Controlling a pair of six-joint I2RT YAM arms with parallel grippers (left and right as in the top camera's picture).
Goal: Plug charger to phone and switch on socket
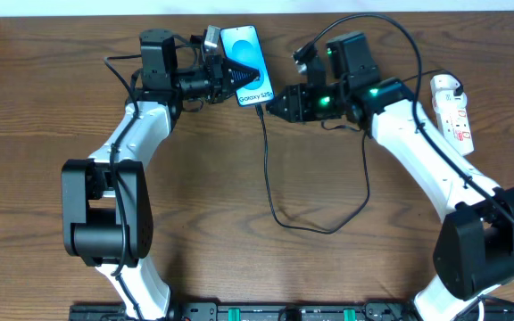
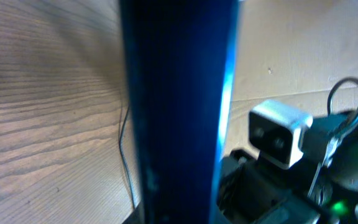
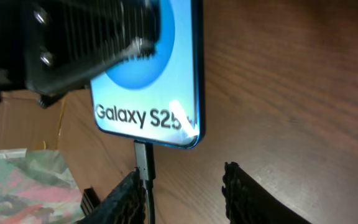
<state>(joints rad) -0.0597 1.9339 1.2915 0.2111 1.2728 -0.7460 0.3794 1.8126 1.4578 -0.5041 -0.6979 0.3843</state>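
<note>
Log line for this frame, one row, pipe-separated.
left gripper: clamped on phone | charger: tip in phone port | right gripper: open, beside charger tip | socket: not reached

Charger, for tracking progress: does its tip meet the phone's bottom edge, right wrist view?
Yes, the charger tip touches the phone at its bottom edge, under the Galaxy text.

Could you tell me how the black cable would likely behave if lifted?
Probably floppy: the cable lies in a loose curve across the table. Likely light, as it is thin. Lifting it may tug the phone, since its tip looks plugged in.
</note>
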